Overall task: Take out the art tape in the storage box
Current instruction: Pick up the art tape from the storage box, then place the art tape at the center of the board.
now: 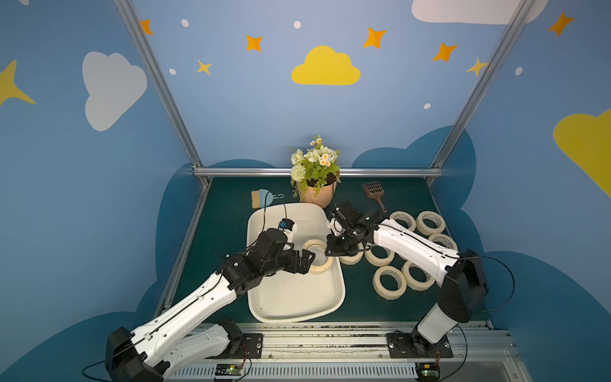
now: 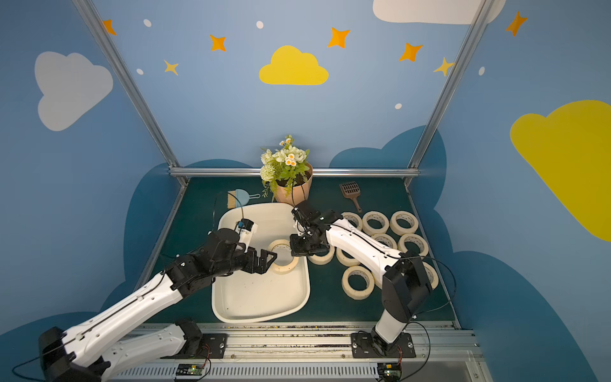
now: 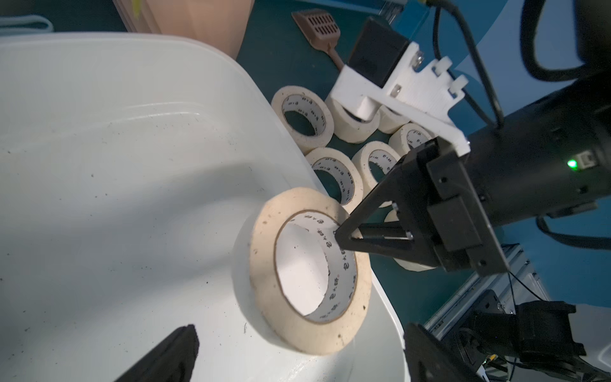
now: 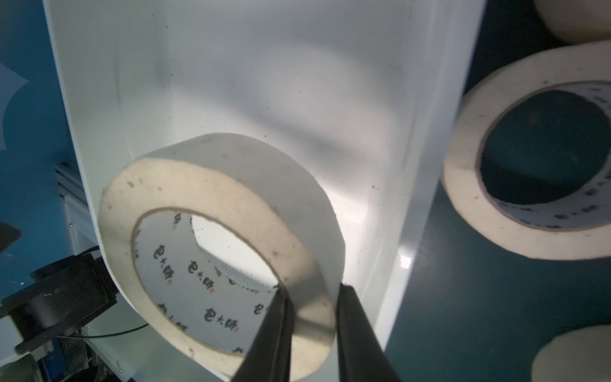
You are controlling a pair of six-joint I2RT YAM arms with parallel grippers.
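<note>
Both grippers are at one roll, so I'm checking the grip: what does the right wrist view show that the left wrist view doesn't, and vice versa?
Right wrist only: the right gripper shut on the wall of the tape roll, one finger in the core, one outside. Left wrist only: the left gripper open, fingers either side of it; the brown scoop; the peach pot. Both: the roll tilted in the storage box, loose rolls on the mat beside it.

Blue walls (image 1: 264,109) w/ painted decor: 1 yellow cloud (image 1: 325,67) at back, white cloud (image 1: 112,89) on a side wall, orange stars (image 1: 254,43). Aluminium frame posts (image 1: 160,86) at corners. Dark green tabletop (image 1: 363,307); metal rail (image 1: 330,344) along front. Even light.
</note>
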